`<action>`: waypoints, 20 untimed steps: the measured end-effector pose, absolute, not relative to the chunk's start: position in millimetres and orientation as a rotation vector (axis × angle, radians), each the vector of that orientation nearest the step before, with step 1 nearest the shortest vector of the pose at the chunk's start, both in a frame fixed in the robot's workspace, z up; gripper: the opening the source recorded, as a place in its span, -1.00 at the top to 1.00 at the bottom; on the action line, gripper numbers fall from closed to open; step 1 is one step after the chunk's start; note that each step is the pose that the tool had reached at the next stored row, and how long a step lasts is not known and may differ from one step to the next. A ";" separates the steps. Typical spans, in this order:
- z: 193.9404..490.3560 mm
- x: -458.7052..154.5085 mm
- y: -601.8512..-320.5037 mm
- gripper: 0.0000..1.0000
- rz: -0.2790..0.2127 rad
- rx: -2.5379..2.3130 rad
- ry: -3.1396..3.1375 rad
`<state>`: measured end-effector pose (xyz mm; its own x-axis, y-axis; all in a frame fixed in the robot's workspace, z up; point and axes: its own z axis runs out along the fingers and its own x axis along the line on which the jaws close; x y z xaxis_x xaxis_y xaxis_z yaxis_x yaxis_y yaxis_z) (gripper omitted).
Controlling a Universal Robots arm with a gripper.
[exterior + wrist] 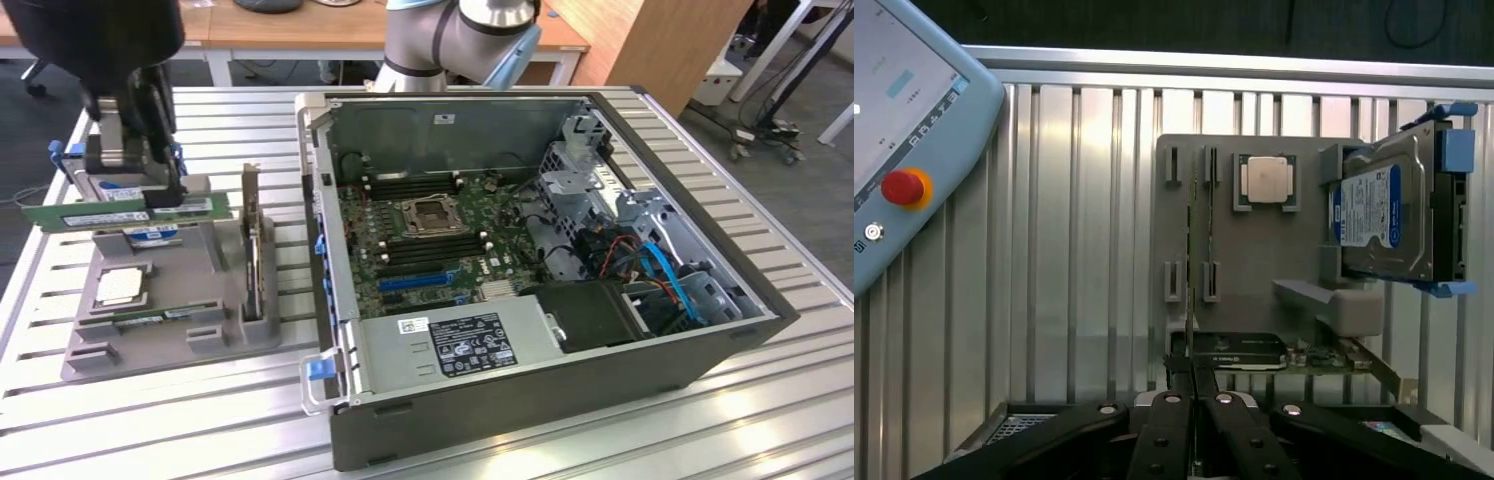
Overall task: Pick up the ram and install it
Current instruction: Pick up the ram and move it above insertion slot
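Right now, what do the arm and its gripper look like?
The arm is made of rounded silver-grey joints with a light blue cap. The gripper has a bulky black body above dark, narrower parts with grey metal pieces. In the wrist view its black fingers taper toward a slim tip and carry round silver screw heads.

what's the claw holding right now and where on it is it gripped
The ram stick, pinched by the claw on its upper long edge near mid-length, held level above the grey parts tray.
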<state>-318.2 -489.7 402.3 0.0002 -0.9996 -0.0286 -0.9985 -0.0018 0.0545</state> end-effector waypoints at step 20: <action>402.2 -233.6 -489.7 0.77 -0.094 2.208 -2.205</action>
